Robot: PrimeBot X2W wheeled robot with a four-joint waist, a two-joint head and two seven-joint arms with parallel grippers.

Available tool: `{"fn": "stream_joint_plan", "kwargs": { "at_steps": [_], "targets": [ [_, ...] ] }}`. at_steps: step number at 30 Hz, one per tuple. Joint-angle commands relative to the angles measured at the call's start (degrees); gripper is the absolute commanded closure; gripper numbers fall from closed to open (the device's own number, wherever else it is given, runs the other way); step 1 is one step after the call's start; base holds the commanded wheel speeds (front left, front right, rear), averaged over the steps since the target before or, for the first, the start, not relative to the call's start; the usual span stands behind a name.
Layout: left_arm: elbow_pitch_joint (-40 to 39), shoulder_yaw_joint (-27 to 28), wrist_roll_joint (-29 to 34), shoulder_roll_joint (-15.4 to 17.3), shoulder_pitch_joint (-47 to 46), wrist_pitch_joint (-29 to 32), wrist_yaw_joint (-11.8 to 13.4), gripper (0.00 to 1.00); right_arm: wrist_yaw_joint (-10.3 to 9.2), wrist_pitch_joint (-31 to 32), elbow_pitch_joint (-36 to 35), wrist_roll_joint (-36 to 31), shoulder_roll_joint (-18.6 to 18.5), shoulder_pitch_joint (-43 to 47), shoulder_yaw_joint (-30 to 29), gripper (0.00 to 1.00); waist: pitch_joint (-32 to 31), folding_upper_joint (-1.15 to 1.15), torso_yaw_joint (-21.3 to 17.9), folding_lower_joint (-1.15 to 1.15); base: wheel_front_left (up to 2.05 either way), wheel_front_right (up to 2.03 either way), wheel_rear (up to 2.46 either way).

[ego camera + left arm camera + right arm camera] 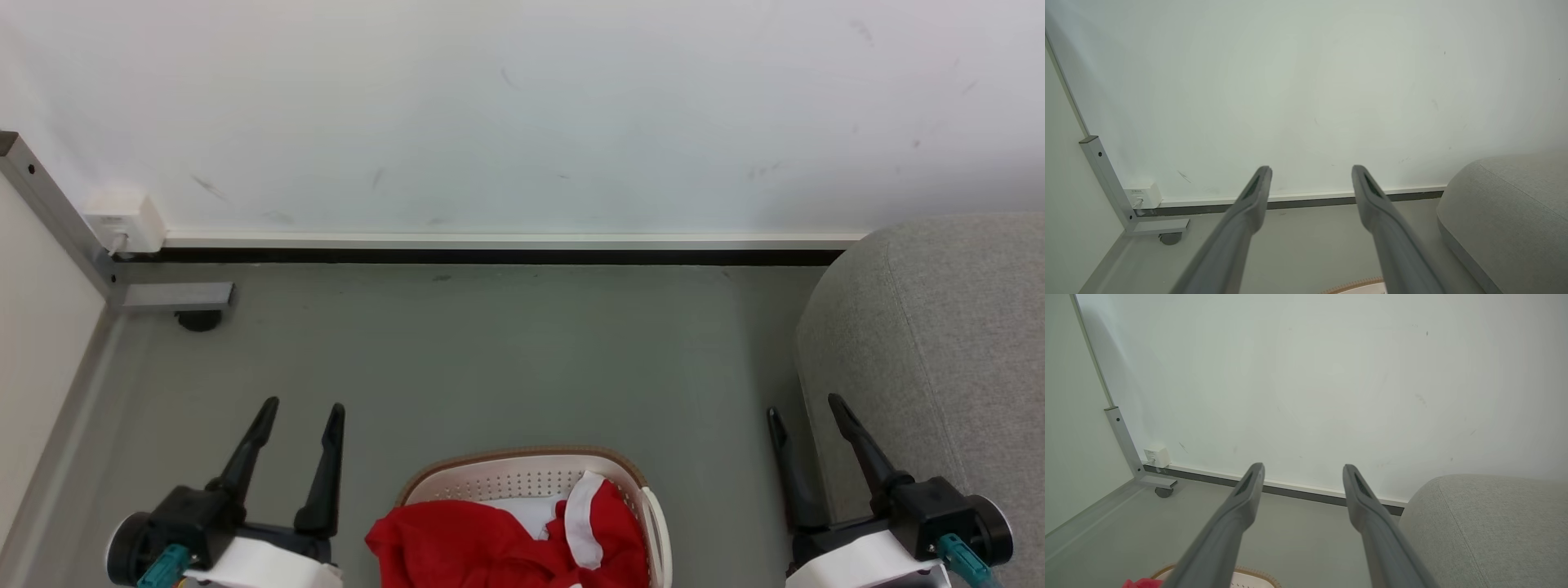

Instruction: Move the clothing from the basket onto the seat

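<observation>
Currently, on my head feed, the grey seat (939, 343) stands at the right edge, on the floor (490, 351). At bottom centre the basket (522, 452) rests on that floor, the red clothing (457, 539) heaped inside it. My left gripper (303, 407) and right gripper (803, 407) flank the basket, clear of it, fingers spread and holding nothing.

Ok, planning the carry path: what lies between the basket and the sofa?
Bare grey floor, seen in the head view between basket and sofa; the open right gripper hangs at the sofa's edge.
</observation>
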Motion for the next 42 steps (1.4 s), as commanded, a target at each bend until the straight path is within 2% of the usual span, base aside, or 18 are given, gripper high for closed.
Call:
{"fn": "stream_joint_plan", "kwargs": {
  "at_steps": [1, 27, 34, 42],
  "targets": [
    [0.1, 0.2, 0.8, 0.0, -0.5, 0.0, -0.2, 0.00, -0.12, -0.2, -0.1, -0.4, -0.4, -0.7, 0.0, 0.00, 0.0, 0.00, 0.0, 0.00, 0.00, 0.00, 0.00],
    [0.6, 0.1, -0.8, 0.5, -1.2, 0.0, -0.2, 0.00, -0.12, -0.1, -0.1, 0.8, -0.4, -1.2, 0.5, 0.00, 0.7, 0.00, -0.4, 0.00, 0.00, 0.00, 0.00],
    [2.9, -1.1, -1.7, 1.7, -2.5, 0.0, -0.2, 0.00, -0.12, -0.1, -1.3, 1.8, -0.4, -1.9, 0.9, 0.00, 3.4, 0.00, -2.5, 0.00, 0.00, 0.00, 0.00],
    [6.4, -3.5, -2.6, 4.4, -5.2, 0.0, -0.1, 0.00, -0.12, -0.1, -3.3, 3.2, -0.4, -3.2, 0.9, 0.00, 9.1, 0.00, -6.7, 0.00, 0.00, 0.00, 0.00]
  ]
}}
